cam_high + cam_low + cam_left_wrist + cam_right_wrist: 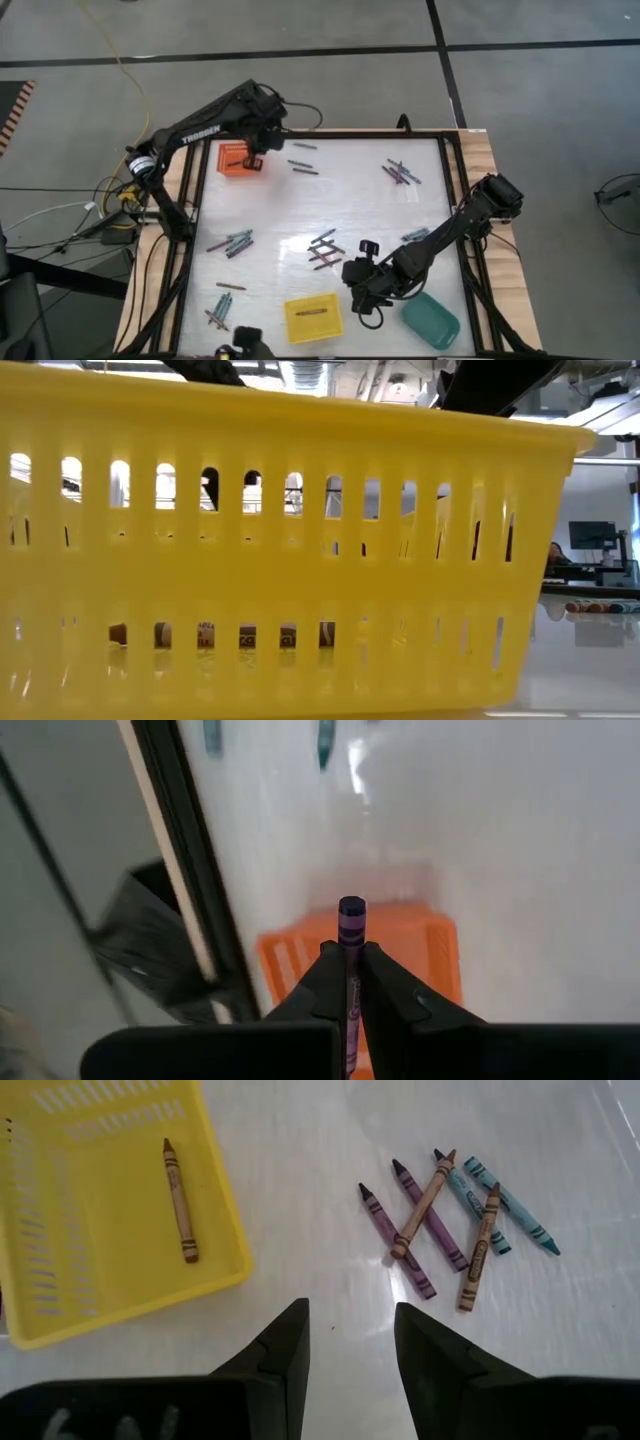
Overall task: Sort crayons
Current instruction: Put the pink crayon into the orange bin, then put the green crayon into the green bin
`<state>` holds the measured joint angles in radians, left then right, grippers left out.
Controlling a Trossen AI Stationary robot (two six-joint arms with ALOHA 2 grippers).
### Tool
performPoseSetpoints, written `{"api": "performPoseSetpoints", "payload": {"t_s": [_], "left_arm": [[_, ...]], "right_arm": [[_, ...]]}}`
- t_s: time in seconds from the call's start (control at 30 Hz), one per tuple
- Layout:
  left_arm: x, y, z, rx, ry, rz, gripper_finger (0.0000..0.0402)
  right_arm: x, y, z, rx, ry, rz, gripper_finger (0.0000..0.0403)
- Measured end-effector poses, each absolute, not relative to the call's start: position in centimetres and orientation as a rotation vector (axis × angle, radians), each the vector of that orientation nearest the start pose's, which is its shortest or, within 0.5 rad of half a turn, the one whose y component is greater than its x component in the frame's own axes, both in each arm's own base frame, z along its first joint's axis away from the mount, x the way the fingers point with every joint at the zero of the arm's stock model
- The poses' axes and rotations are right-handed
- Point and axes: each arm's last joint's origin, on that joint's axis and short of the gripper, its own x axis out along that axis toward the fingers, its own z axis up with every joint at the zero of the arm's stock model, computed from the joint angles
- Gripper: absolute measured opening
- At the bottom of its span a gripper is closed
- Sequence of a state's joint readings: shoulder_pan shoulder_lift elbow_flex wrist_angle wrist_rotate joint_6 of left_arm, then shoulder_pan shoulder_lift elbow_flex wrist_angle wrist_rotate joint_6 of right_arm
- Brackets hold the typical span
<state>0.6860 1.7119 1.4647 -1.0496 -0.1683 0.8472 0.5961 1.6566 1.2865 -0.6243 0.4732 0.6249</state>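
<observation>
My left gripper [253, 160] is at the far left of the table, over the orange tray [236, 158], and is shut on a purple crayon [351, 925]. The orange tray also shows below the fingers in the left wrist view [400, 945]. My right gripper [350, 1330] is open and empty above the table near the front [350, 272]. It is between the yellow tray [100, 1230], which holds one brown crayon [181, 1200], and a loose pile of purple, brown and teal crayons [450, 1220] lying flat on the table. My left gripper pinches the purple crayon between its two fingers [385, 985]. The crayon lies along the fingers, and its end [351, 910] sticks out past the fingertips. It is lifted clear, above the orange tray.
A teal tray [432, 318] lies at the near right. More crayons lie scattered at the far right [403, 173], far middle [303, 165], left [232, 243] and near left [222, 305]. The yellow tray's slotted wall [280, 540] fills the low view. A dark frame [195, 200] borders the white table.
</observation>
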Motion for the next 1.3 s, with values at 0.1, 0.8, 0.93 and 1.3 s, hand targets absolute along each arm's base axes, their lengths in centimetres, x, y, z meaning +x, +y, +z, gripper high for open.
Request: {"api": "performPoseSetpoints", "payload": {"t_s": [0.1,0.8,0.93,1.3], "left_arm": [[24.5,22.6,27.0,0.276,1.48,0.15,0.0],[19.9,24.7,22.3,0.09,1.579,0.178,0.0001],[19.9,24.7,22.7,0.105,1.588,0.225,0.0],[21.2,21.3,26.3,0.108,1.414,0.262,0.0]], "right_arm": [[29.2,18.2,25.5,0.083,0.839,-0.156,0.014],[29.2,18.1,25.5,0.075,0.842,-0.156,0.014],[29.3,17.8,25.5,0.068,0.852,-0.168,0.014],[29.4,16.2,25.1,-0.015,0.901,-0.237,0.014]]}}
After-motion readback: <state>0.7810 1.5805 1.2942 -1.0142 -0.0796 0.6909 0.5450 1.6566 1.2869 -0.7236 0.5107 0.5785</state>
